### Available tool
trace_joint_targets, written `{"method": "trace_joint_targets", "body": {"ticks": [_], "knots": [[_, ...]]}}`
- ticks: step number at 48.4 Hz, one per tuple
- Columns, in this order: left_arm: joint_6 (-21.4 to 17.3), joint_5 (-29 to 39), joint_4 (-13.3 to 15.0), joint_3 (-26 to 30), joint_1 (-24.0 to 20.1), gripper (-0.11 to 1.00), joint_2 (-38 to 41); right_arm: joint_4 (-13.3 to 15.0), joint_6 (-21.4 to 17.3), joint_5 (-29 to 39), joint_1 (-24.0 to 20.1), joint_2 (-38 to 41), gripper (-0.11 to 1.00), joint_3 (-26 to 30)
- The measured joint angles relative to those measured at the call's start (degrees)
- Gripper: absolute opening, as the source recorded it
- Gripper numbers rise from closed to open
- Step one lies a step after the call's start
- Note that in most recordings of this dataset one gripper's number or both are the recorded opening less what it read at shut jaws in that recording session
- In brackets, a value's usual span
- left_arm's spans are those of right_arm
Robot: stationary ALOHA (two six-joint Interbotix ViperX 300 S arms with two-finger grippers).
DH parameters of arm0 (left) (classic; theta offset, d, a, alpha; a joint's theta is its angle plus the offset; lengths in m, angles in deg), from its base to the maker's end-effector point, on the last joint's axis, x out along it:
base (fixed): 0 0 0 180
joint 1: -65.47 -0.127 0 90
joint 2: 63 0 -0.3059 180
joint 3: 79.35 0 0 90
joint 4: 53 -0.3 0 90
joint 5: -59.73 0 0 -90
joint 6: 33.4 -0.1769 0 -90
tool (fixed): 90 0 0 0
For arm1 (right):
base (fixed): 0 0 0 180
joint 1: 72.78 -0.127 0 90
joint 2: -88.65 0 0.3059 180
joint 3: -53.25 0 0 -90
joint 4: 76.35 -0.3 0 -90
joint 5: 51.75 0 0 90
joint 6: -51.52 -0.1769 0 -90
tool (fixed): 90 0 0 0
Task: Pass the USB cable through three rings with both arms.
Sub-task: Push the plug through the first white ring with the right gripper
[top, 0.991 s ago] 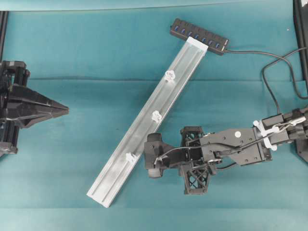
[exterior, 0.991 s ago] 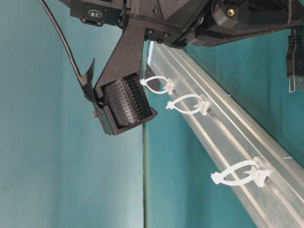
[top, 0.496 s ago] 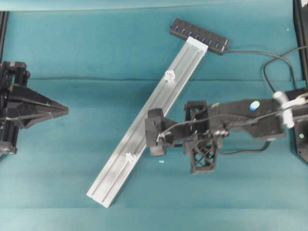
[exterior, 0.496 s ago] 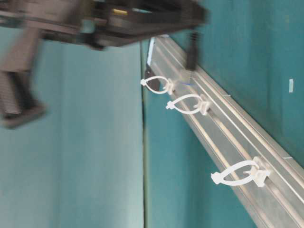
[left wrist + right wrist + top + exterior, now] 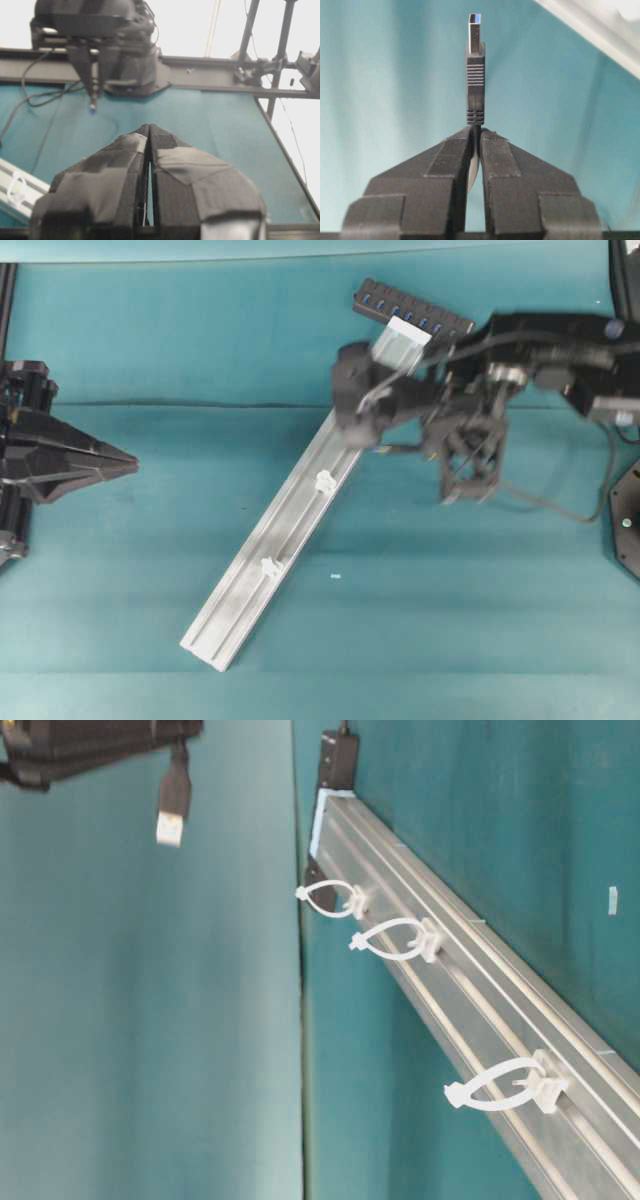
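now USB cable (image 5: 475, 75) above table beside rail (image 5: 290, 520)

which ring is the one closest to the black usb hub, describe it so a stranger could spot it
Find the long silver rail running diagonally across the teal table, with the black hub at its far end. Three white rings clip along its edge; yours is the ring nearest that hub, with a close neighbour, unlike the lone ring at the near end.

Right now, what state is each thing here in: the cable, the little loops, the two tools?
USB cable: plug pinched in right tool, not through any loop.
Right tool: shut on the cable, above the table beside the rail.
Left tool: shut, empty, away from the rail.
Three rings: standing on the silver rail, nothing threaded.
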Motion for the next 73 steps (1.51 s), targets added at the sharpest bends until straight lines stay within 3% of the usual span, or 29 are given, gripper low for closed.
{"method": "trace_joint_targets", "body": {"ticks": [8, 24, 30, 41, 58, 73], "knots": [[0.00, 3.16, 0.00, 1.32, -0.09, -0.01, -1.41, 1.14, 5.71, 3.52, 3.78, -0.79, 0.08, 1.76], [0.00, 4.92, 0.09, 4.13, -0.09, -0.01, -3.16, 9.67, 21.09, 4.31, 13.80, -0.88, 0.08, 2.46], [0.79, 5.10, 0.00, 4.92, -0.09, -0.01, -3.16, 12.39, 24.35, 3.43, 17.49, -1.05, 0.08, 2.37], [4.92, 5.10, 0.09, 5.71, 0.00, -0.01, -3.25, 13.18, 30.41, -5.71, 22.15, -0.26, 0.08, 0.79], [5.01, 5.19, 0.09, 5.71, 0.00, -0.01, -3.25, 13.18, 42.36, -24.43, 22.85, 8.00, 0.08, -6.59], [5.10, 6.50, 0.00, 5.71, -0.26, -0.01, -3.16, 13.01, 46.76, -27.95, 22.06, 9.40, 0.08, -6.86]]}}
